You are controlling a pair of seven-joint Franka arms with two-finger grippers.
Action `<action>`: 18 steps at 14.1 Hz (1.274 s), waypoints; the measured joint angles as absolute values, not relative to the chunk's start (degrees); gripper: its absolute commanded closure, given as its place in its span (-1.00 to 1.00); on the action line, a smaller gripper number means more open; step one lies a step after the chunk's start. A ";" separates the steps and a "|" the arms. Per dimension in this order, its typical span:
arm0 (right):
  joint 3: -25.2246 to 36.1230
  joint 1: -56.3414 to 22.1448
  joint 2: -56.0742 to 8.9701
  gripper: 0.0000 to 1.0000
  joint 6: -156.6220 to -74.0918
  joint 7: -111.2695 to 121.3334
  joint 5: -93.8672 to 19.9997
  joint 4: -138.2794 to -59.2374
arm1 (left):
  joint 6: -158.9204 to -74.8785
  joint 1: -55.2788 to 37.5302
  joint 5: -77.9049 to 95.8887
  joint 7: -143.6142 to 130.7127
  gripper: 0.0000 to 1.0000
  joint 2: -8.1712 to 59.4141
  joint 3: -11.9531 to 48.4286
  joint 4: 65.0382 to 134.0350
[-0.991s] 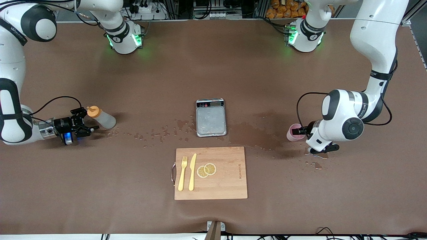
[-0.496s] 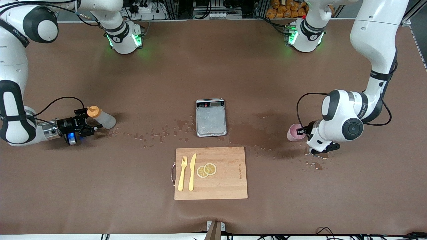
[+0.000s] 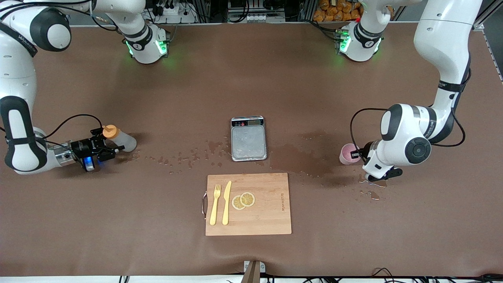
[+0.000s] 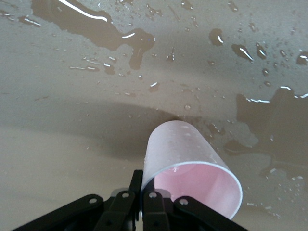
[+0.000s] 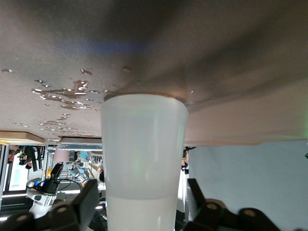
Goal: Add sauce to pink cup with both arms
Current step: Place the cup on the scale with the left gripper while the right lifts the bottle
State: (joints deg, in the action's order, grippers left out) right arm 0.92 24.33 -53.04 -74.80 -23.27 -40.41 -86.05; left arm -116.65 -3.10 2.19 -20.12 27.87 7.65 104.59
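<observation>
The sauce bottle (image 3: 119,139), whitish with an orange cap, stands upright toward the right arm's end of the table. My right gripper (image 3: 111,140) reaches in level with the table, its fingers on either side of the bottle (image 5: 144,159). The right gripper (image 5: 143,188) is open, with a gap showing on each side of the bottle. The pink cup (image 3: 346,153) stands on the wet table toward the left arm's end. My left gripper (image 3: 355,154) is shut on its rim. In the left wrist view one finger is inside the cup (image 4: 192,163) and one outside, with the left gripper (image 4: 143,185) pinching the wall.
A grey scale (image 3: 248,138) sits mid-table. Nearer the front camera lies a wooden cutting board (image 3: 271,216) with a yellow fork (image 3: 214,204), a knife (image 3: 226,202) and lemon slices (image 3: 243,200). Wet patches (image 3: 298,157) spread between the scale and the cup.
The right gripper has slid forward around the bottle and its fingers have narrowed. The left gripper has closed on the cup's rim.
</observation>
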 measured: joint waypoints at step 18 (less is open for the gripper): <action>0.35 21.54 -52.24 0.33 -72.64 -31.92 -44.04 -83.67 | -110.86 -14.45 2.32 -56.73 1.00 26.32 25.36 96.84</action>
